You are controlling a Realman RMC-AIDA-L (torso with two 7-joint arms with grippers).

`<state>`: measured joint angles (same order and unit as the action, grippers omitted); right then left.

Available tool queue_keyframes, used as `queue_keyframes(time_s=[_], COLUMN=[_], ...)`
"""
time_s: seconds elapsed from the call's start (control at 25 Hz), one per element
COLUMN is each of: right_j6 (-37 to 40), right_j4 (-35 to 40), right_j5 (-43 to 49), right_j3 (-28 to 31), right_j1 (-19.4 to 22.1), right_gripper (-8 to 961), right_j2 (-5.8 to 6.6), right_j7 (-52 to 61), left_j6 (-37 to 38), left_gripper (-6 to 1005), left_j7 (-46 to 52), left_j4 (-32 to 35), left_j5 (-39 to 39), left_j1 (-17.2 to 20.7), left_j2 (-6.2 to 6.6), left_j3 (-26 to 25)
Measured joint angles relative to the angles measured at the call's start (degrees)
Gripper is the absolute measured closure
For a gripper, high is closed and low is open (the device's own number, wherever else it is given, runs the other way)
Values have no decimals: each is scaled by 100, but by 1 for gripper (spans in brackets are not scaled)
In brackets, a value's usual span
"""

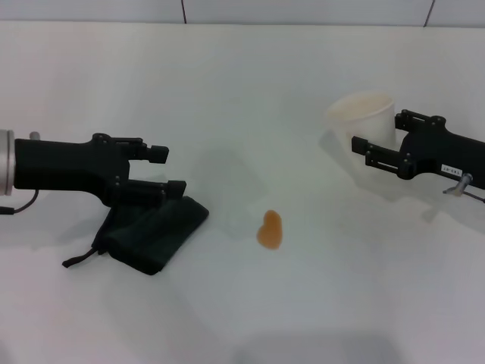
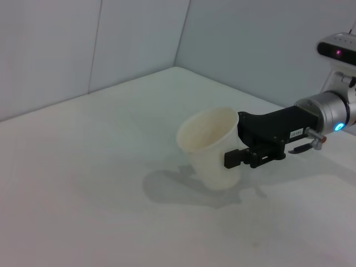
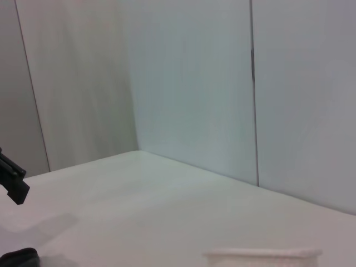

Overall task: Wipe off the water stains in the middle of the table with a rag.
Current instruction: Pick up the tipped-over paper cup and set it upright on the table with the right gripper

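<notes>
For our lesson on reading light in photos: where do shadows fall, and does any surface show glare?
Head view: soft shadow under the left end effector beside the rag; no glare on the table. Left wrist view: the paper cup held by the right end effector casts a diffuse shadow. Right wrist view: even, flat light.

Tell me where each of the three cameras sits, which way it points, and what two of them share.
Head view: above, looking down at the table, rag, water stains; both end effectors show, left, right.
Left wrist view: looks across at the right end effector gripping the paper cup.
Right wrist view: faces the wall; only the cup's rim.
Head and left wrist views share the cup.
</notes>
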<state>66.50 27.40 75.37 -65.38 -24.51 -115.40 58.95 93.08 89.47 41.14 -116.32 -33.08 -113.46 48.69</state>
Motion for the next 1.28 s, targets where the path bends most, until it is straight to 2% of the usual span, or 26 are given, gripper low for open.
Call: queue_keyframes(time_s=[1.28], right_j6=[4], right_j4=[-77], right_j5=[4], right_j3=[-10], right_j1=[110], right_gripper=[287], right_j2=[0], right_j7=[-7], left_j6=[4], left_gripper=[212], left_j7=[-20], left_j4=[0], left_j5=[-5], left_j1=[4], left_j2=[-10], left_j3=[8])
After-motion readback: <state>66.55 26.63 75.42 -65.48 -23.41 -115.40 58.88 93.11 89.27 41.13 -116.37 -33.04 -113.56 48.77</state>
